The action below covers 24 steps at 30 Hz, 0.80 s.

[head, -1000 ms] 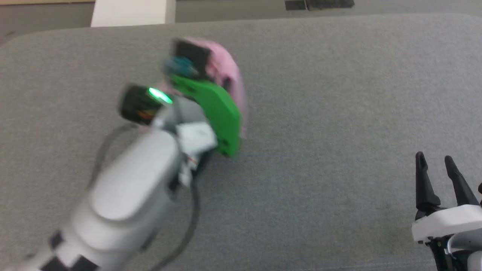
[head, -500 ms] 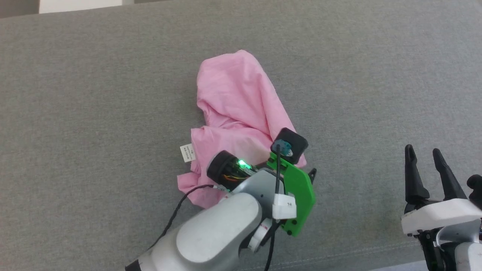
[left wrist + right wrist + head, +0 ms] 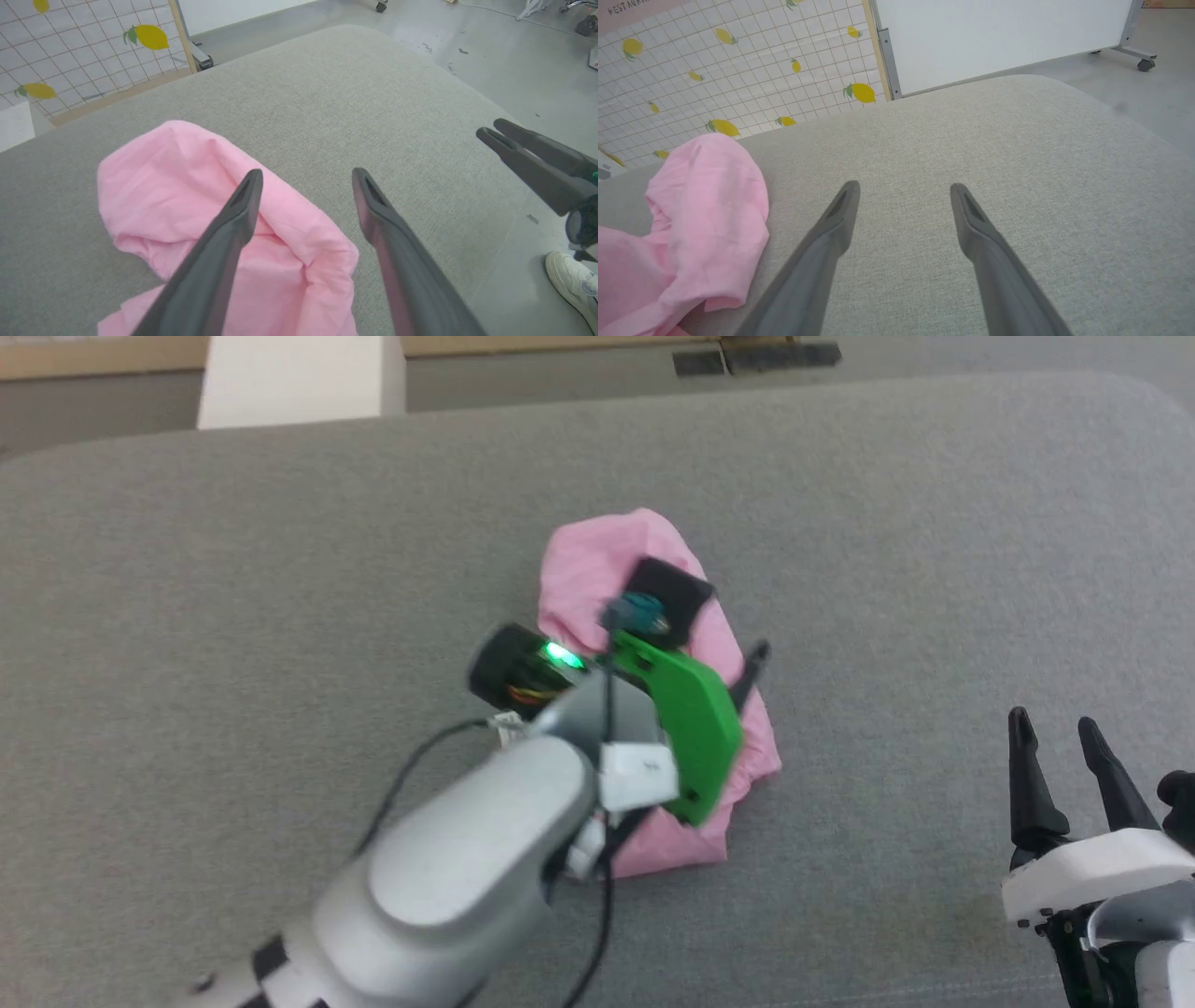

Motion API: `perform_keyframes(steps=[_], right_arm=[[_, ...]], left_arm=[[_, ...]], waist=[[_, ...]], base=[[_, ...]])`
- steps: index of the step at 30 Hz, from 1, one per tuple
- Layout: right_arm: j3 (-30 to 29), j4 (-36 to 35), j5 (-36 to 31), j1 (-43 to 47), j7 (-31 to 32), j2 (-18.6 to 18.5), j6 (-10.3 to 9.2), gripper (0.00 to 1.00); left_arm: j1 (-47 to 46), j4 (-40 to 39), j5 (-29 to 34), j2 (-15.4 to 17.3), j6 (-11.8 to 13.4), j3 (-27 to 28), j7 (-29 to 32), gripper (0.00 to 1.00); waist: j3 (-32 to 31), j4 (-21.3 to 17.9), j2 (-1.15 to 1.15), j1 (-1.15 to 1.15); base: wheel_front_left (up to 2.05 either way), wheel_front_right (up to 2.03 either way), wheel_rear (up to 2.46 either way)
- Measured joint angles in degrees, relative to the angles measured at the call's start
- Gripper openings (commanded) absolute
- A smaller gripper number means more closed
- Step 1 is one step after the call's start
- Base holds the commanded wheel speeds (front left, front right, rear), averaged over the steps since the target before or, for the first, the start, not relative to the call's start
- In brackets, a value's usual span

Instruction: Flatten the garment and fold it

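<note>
With fingers apart on the left gripper (image 3: 307, 173) over the crumpled garment (image 3: 163, 177) on the counter (image 3: 187, 616), and on the right gripper (image 3: 904, 186) aside, stacked layers could be pinched together and creases folded in.

Garment (image 3: 163, 177) thin matt pink cloth, creased; table (image 3: 350, 93) grey woven fabric

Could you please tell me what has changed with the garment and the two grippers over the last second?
A second ago the left gripper was shut, apparently holding the garment. It has since let go and now hangs open over the garment, which lies crumpled on the grey cushion. The head camera also shifted. The right gripper stayed open and idle at the lower right.
</note>
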Motion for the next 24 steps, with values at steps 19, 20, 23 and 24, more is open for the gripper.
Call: perform_keyframes(steps=[19,20,23,24], right_arm=[[1.01,-6.33,-0.09,4.99,4.65,-0.01,0.00,1.00],[1.38,-6.69,0.03,5.32,4.98,0.00,0.00,1.00],[1.83,-7.42,0.22,6.13,5.13,0.01,0.00,1.00],[1.82,-7.62,0.23,6.27,5.13,0.01,0.00,1.00]], left_arm=[[15.19,-1.99,0.64,21.43,6.04,16.66,-23.75,1.00],[17.56,-2.74,0.49,21.96,6.81,17.05,-24.98,1.00],[24.03,-5.15,0.43,22.48,9.46,17.50,-27.91,1.00],[25.91,-5.93,0.43,22.49,10.13,17.41,-28.67,1.00]], waist=[[-8.01,7.40,0.00,0.00],[-8.15,7.63,0.00,0.00],[-8.27,8.17,0.00,0.00],[-8.22,8.31,0.00,0.00]], base=[[0.00,0.00,0.00],[0.00,0.00,0.00],[0.00,0.00,0.00],[0.00,0.00,0.00]])
